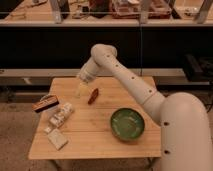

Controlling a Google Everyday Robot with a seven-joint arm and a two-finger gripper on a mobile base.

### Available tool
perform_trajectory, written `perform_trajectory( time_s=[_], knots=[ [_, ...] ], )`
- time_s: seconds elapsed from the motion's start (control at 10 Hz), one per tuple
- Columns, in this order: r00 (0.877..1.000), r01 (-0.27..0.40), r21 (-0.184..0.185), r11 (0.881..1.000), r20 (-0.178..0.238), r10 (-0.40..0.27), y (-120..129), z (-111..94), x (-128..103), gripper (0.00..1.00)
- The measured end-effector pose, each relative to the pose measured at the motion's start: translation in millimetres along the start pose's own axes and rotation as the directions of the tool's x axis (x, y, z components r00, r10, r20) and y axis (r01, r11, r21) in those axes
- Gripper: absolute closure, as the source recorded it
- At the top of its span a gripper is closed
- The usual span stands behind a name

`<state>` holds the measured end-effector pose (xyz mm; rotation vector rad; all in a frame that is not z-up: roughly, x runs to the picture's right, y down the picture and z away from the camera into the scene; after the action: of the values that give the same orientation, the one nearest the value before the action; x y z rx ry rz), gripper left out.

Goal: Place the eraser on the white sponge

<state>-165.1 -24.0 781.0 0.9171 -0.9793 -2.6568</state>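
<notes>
The eraser (pixel 46 104), an orange-brown block with a dark face, lies at the table's left edge. The white sponge (pixel 57 138), a flat pale pad, lies near the front left corner. My gripper (pixel 82 90) hangs over the back left of the table, pointing down, right of the eraser and well behind the sponge. It holds nothing that I can see. It is apart from both things.
A slim dark-red stick (pixel 93 95) lies just right of the gripper. A lumpy whitish packet (pixel 61 114) and a tiny white cube (pixel 47 130) lie between eraser and sponge. A green bowl (pixel 127 124) stands at the right. The wooden table (pixel 95 145) fronts dark shelving.
</notes>
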Motion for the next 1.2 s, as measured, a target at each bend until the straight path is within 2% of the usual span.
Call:
perform_trajectory(
  time_s=[0.2, 0.5, 0.8, 1.0, 1.2],
  knots=[
    [1.0, 0.027, 0.024, 0.999, -0.009, -0.027, -7, 22, 31, 0.2],
    [0.996, 0.084, 0.066, 0.994, -0.039, -0.082, -22, 60, 64, 0.2],
    [0.987, 0.157, 0.094, 0.983, -0.053, -0.152, -34, 88, 71, 0.2],
    [0.981, 0.194, 0.115, 0.974, -0.042, -0.19, -41, 104, 67, 0.2],
    [0.98, 0.2, 0.134, 0.971, -0.021, -0.199, -43, 117, 59, 0.2]
  ],
)
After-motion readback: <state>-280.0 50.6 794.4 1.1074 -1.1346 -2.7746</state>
